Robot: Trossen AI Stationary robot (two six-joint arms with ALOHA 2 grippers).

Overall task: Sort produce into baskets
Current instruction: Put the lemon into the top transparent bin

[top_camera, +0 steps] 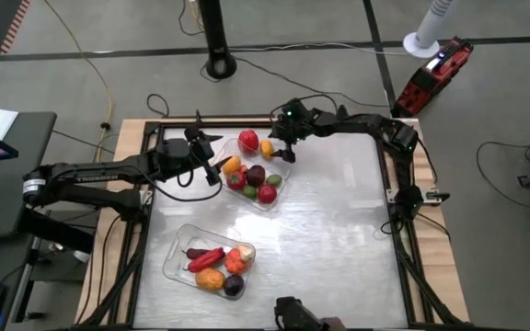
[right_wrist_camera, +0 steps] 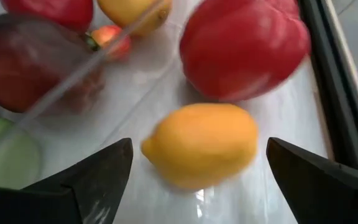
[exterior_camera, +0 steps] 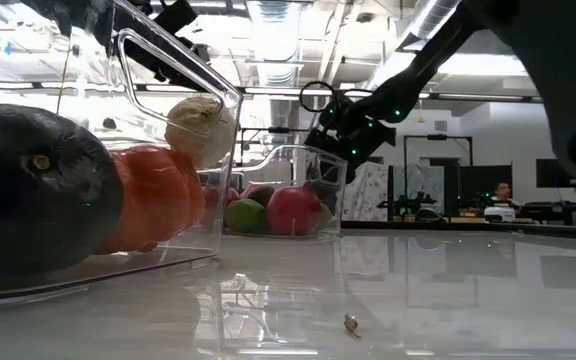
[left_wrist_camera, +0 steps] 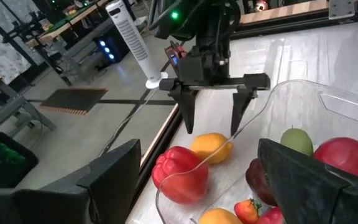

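The far clear basket (top_camera: 280, 195) holds red, green, orange and dark maroon produce. A yellow lemon (right_wrist_camera: 201, 144) and a red pepper (right_wrist_camera: 244, 46) lie on the table just outside the basket's far rim. My right gripper (top_camera: 281, 152) is open and points down over the lemon (left_wrist_camera: 211, 147), with one finger on each side of it and not touching. My left gripper (top_camera: 214, 170) is open and empty at the basket's left side. The near clear basket (top_camera: 175, 253) holds a red, an orange, a dark maroon and a whitish piece (exterior_camera: 200, 128).
The dark table frame (right_wrist_camera: 331, 68) runs close behind the lemon and pepper. Bare white table (top_camera: 339, 221) lies to the right of both baskets. Cables hang along the right arm. A white fan and a red tool stand on the floor beyond the table.
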